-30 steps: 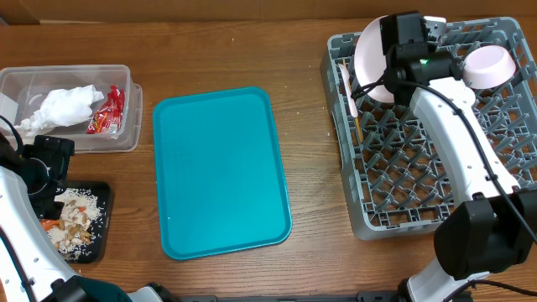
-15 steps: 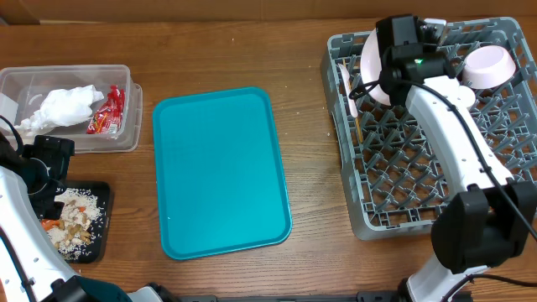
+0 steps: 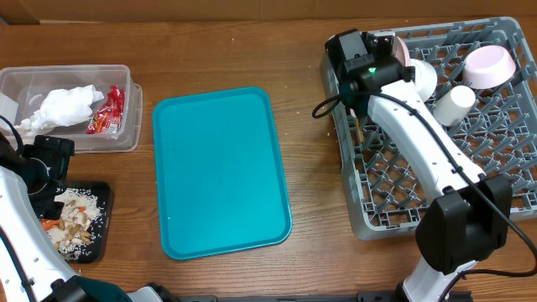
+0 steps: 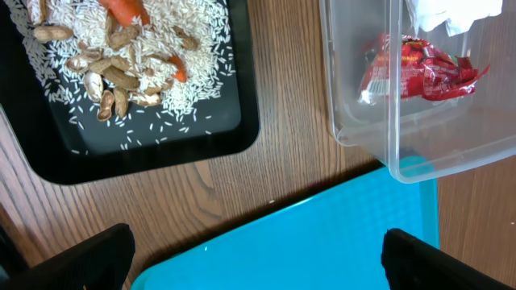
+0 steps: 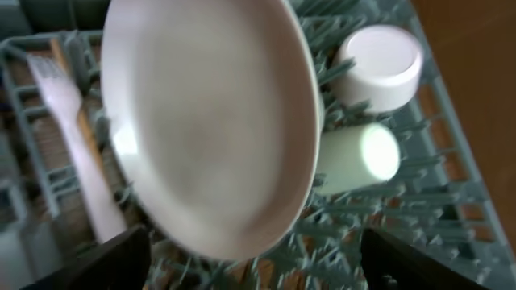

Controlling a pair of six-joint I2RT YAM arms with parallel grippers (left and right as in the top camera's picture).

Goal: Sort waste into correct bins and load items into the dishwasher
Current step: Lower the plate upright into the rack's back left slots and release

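Right wrist view: the right hand [image 5: 250, 264] has its fingers spread, and nothing sits between them. The white plate [image 5: 210, 121] stands on edge among the pegs of the dish rack [image 3: 403, 172], beside the fork [image 5: 81, 161], the cup [image 3: 453, 105] and the pink bowl [image 3: 488, 65].

Change over the last second: the right hand was clamped on the plate above the rack's rear rows. It has since released and shifted to the rack's rear left corner (the cup, hidden a second ago, now shows). The plate appears to rest on the pegs alone.

Left hand [image 4: 258, 266]: fingers apart, holding nothing, hovering by the black tray. The napkin [image 3: 67, 107] and red wrapper [image 4: 419, 68] lie in the clear tub [image 4: 363, 129]. Rice [image 4: 193, 32] and carrot [image 4: 125, 10] lie in the black tray [image 4: 161, 141].

Judgement: loading is not yet complete; the right arm should stay with the plate.
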